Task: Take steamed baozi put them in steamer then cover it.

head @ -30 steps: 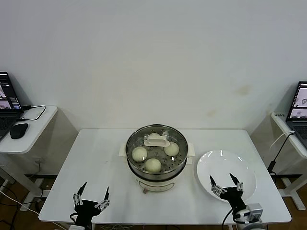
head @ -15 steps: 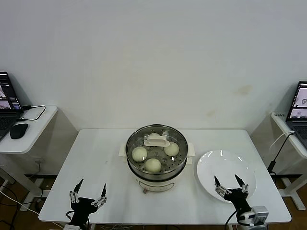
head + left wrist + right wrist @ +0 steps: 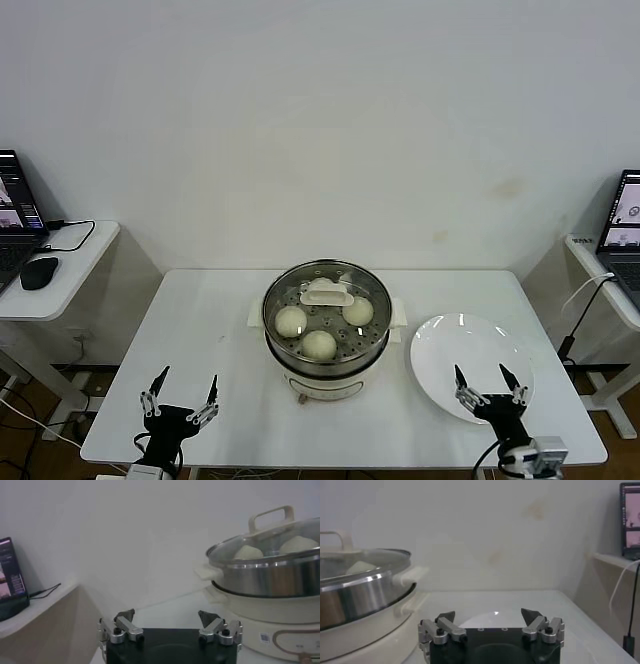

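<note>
At the near edge of the white table (image 3: 210,330), on the left, the left gripper (image 3: 182,393) hangs with its fingers spread wide and nothing between them. It is well apart from the steamer and touches no object. Its wrist view shows the same: two dark tips far apart, with bare table beyond them.

On the near right, the right gripper (image 3: 491,383) is also spread wide and holds nothing. It stands over the near part of a flat white plate (image 3: 450,350), which lies to the right of the steamer. The tips do not touch the plate.

Farther back, in the middle of the table, stands the steamer (image 3: 325,335), a shiny steel pot on a cream-white base with side handles. The cover (image 3: 325,288) sits flat on its rim, a clear glass lid with a cream-white handle at the centre. Through the glass three baozi (image 3: 319,344) are seen on the perforated tray: one near, one at the left, one at the right. The handle hides the far middle part of the tray, so a fourth one cannot be confirmed. The left wrist view shows two pale buns under the lid (image 3: 265,540).

Beyond the table, at the far left, a side desk (image 3: 70,270) carries a laptop (image 3: 15,215) and a black mouse (image 3: 38,272). At the far right another laptop (image 3: 620,225) stands on a second desk. A plain white wall (image 3: 320,130) closes the scene behind.
</note>
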Motion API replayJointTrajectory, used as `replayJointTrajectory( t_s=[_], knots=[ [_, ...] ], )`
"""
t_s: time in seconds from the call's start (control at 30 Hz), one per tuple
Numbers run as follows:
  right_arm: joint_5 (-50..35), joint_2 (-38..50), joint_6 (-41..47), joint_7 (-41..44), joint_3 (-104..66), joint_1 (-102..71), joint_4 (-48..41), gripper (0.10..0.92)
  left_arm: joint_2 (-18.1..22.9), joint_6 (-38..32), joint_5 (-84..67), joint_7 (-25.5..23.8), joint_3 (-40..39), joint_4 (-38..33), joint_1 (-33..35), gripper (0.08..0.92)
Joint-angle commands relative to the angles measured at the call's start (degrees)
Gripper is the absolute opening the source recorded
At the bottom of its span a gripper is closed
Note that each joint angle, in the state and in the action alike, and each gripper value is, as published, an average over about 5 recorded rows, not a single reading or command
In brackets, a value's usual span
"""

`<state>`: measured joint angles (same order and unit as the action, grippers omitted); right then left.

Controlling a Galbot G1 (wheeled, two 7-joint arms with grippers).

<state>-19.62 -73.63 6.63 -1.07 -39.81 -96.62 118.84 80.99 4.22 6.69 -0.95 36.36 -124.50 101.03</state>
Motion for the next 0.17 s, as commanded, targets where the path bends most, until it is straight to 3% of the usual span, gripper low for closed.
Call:
replayJointTrajectory(
  t_s=[0.03,0.17],
  knots=[
    [1.5,-1.0,-0.6,-0.2,-0.4,0.0,0.3,0.823,0.4,-0.3,-0.1,-0.1,-0.1,-0.1,-0.1,0.823],
    [1.8,-1.2,-0.7,-0.3,-0.4,0.1,0.0,0.823,0.2,-0.5,0.1,-0.4,-0.4,-0.1,0.0,0.823]
  ],
)
